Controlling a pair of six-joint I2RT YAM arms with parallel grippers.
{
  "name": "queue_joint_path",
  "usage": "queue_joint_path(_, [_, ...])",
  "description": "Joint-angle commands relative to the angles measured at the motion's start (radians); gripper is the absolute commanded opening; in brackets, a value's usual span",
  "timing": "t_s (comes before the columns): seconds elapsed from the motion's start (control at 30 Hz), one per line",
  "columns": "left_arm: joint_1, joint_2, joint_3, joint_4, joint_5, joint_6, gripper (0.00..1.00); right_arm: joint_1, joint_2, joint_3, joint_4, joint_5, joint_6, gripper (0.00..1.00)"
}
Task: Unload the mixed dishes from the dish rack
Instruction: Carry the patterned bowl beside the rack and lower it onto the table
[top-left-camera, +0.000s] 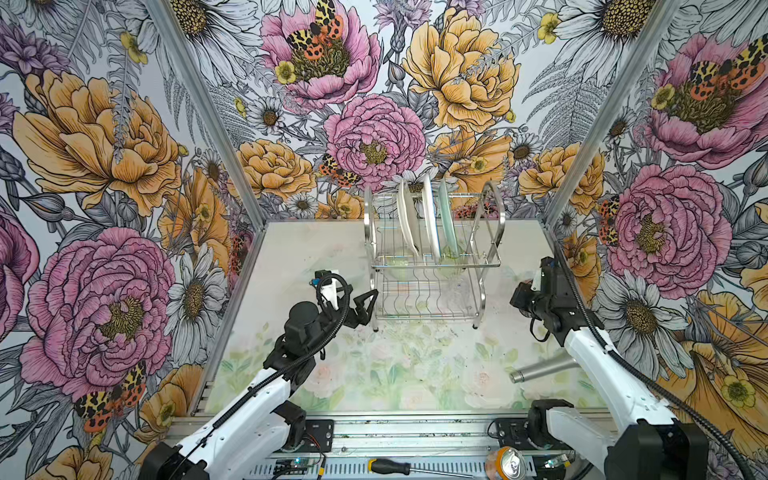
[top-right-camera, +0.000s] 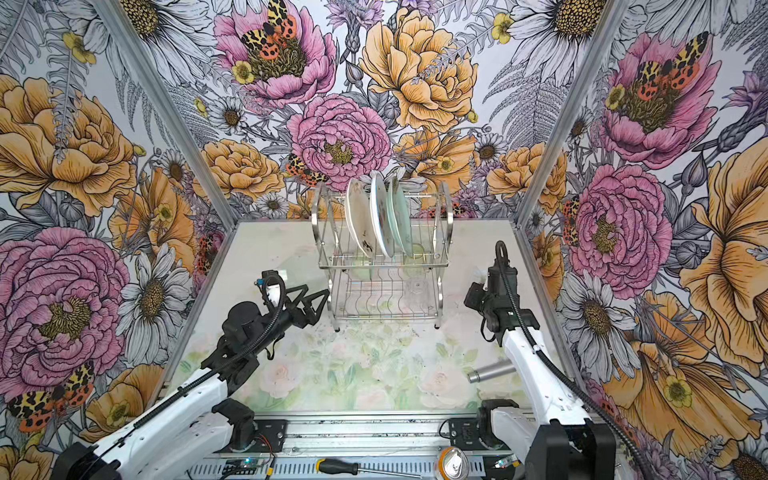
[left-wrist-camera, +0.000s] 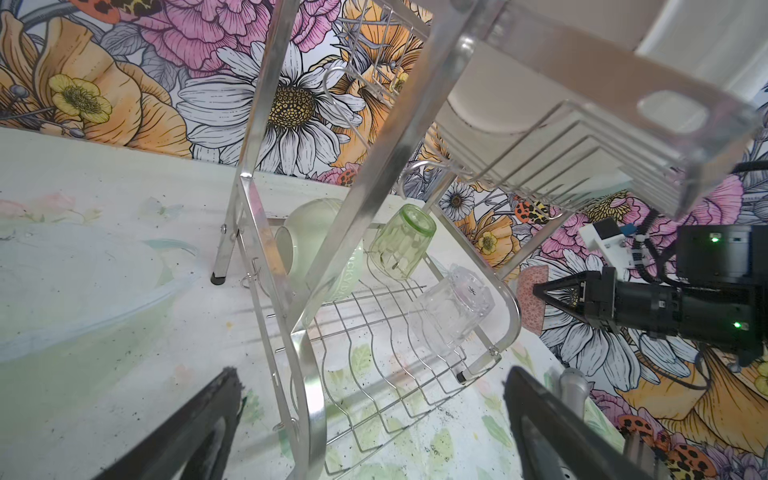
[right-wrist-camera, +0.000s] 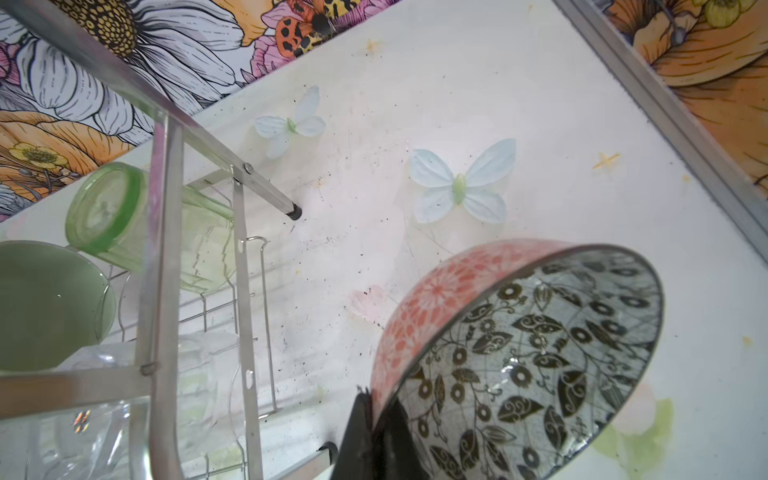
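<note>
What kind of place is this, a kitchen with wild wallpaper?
Probably a staged robot test booth, not a kitchen: flower-print panels in aluminium framing, two white robot arms mounted on a front rail, and a dish rack on the printed tabletop.

Your left arm (top-left-camera: 249, 405), set at seven o'clock, and your right arm (top-left-camera: 598, 365), at five o'clock, match: white moulded shells, black joint housings, a ribbed black cable hose (top-left-camera: 347, 297) looping along each. The left pincer (top-left-camera: 371, 308) and right pincer (left-wrist-camera: 540, 290) are black, with triangular truss-framed fingers. Small green lights (left-wrist-camera: 715, 240) glow on the right wrist housing.
</note>
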Motion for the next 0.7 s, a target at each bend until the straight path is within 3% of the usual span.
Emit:
queue_joint_path(0.0, [-0.012,0.008,0.039,0.034,-0.007,0.03,0.99,-0.034,0.062,0.061,0.021,-0.071,-0.002,0.0])
queue_joint_path(0.67, [-0.012,0.078,0.07,0.028,0.014,0.06,0.99,-0.041,0.442,0.274,-0.153,0.029,-0.092,0.0])
